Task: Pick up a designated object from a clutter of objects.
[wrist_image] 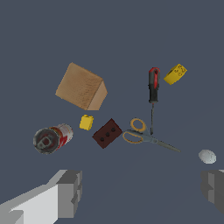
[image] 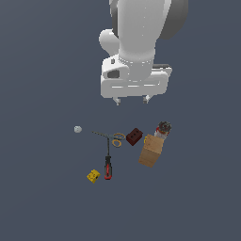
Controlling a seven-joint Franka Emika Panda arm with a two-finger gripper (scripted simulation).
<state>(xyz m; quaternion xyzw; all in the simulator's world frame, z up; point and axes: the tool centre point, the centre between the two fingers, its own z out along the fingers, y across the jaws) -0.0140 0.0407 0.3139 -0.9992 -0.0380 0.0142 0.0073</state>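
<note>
Hovering high over the clutter, the gripper [image: 132,100] had its fingers spread wide and held nothing; in the wrist view one pad [wrist_image: 70,192] and the other stood far apart with bare floor between them. By my judgement this was the approach step, with the grasp not yet begun.

The ball [image: 78,129] lay alone on the floor, off to the exterior view's left of the rest and well apart from it. Its nearest neighbour was the tip of the scissors [image: 113,137], whose blades pointed toward it without touching. The brick [image: 134,136] sat just beside the scissors' handles, with the box [image: 151,150] and the can [image: 163,128] further to the exterior view's right. The screwdriver [image: 108,167] and a yellow block [image: 93,176] lay nearer the camera. A second small yellow piece [wrist_image: 86,122] showed in the wrist view between the box and the brick.

The next move likely called for shifting the arm sideways until the ball was centred between the fingers, then descending straight down. A round ball could roll away from a lopsided close.

The can carried a red-and-white label, and the yellow block had faint marks; neither could be read.
</note>
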